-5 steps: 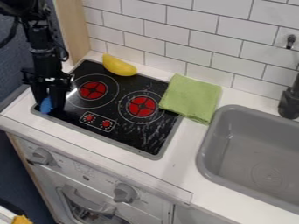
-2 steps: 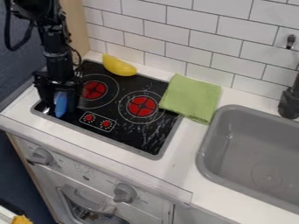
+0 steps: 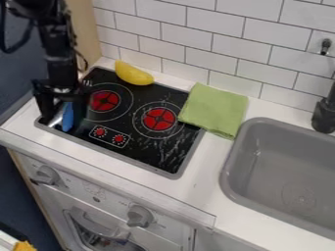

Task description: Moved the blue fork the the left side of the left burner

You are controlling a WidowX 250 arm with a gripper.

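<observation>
Over the left of the stove [image 3: 145,156], the end effector [image 3: 62,120] is hanging with its fingers wide apart. The blue fork [image 3: 67,117] is showing between them, left of the left burner [image 3: 105,101]. Farther right, a yellow toy [image 3: 133,74] is lying; then a green cloth [image 3: 214,110] is resting near the sink [image 3: 278,169].

White counter [image 3: 196,191], light scuffs at front edge. Black stove [image 3: 147,152] with grey rim set in at left; left burner [image 3: 105,101] and right burner [image 3: 159,119] both red-centred. Yellow toy [image 3: 132,73] across stove's far edge. Green cloth [image 3: 214,110], folded, overlaps stove's right edge. Grey sink [image 3: 227,169] set in at right, black tap [image 3: 323,115] behind.
</observation>
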